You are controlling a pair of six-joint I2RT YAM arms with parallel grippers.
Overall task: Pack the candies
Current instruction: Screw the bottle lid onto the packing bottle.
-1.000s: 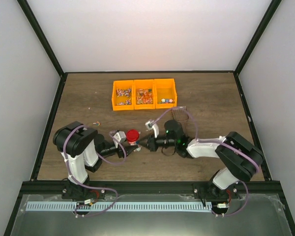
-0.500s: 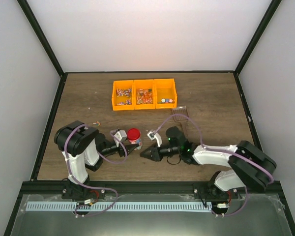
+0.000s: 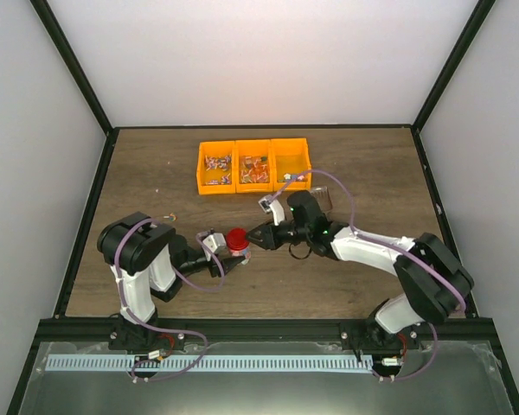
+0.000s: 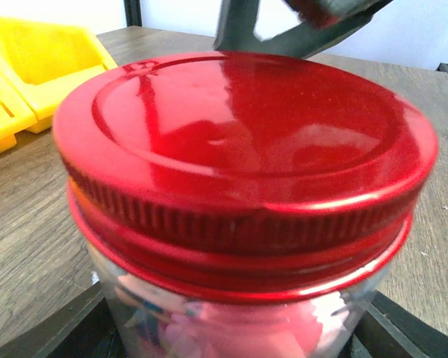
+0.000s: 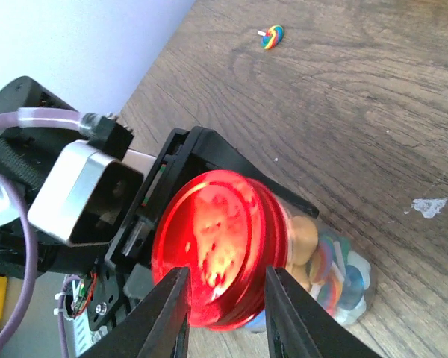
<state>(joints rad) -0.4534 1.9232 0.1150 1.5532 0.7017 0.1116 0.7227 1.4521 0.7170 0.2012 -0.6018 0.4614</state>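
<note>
The jar (image 4: 134,298) stood upright on the table (image 3: 372,164), long axis vertical, its red lid (image 4: 246,134) facing straight up and showing as a round disc from the overhead camera. The lid was glossy, ribbed round its rim, and sat on the jar's mouth. Through the glass, candies (image 5: 330,262) lay in a jumble of pink, white, blue and yellow, pointing every which way with no shared direction.

The left gripper (image 3: 229,255) had the jar clamped between its dark fingers, low on the glass, reaching in from the left. The right gripper (image 5: 228,272) came in from the opposite side, its fingers parted just a little, hovering at the lid's edge with nothing between them. I could not tell whether they touched the lid.

More candies lay in three orange bins (image 3: 254,188), set in a left-to-right row at the far side. One rainbow-striped sweet (image 5: 271,35) lay loose on the wood, well apart from the jar.
</note>
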